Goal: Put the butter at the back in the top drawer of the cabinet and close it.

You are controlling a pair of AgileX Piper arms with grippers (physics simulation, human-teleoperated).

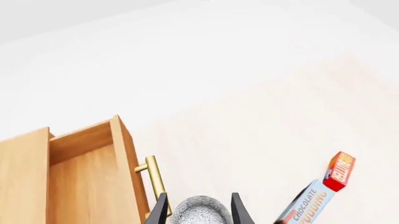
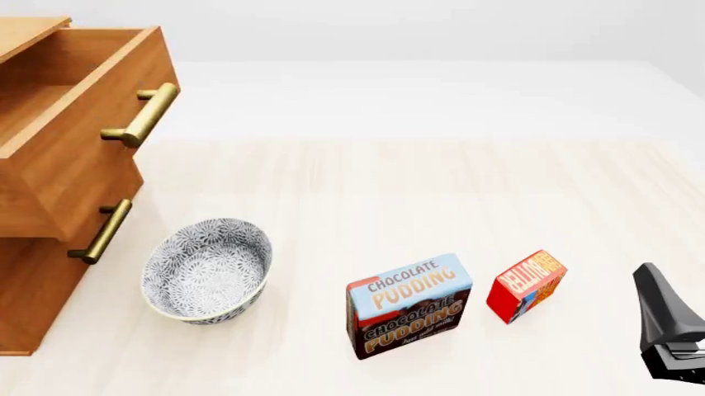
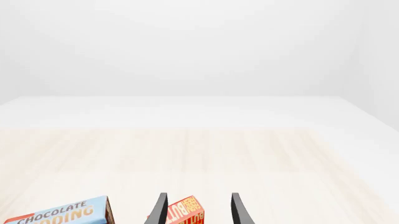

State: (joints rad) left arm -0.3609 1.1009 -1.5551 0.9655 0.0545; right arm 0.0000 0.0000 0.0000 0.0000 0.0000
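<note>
Butter (image 2: 527,285): small red carton, lower right of front frame, beside pudding box (image 2: 409,306). Judged light, stiff, smooth-sided; best gripped across narrow faces. Right pincer (image 3: 195,212) spread apart, butter seen between fingers. Left pincer (image 1: 199,212) apart, empty. Top drawer (image 2: 82,124) open, upper left.

"CHOCOLATE PUDDING" twice on pudding box (image 2: 409,305), butter (image 2: 527,285) lettering orange-yellow, too skewed to read
</note>
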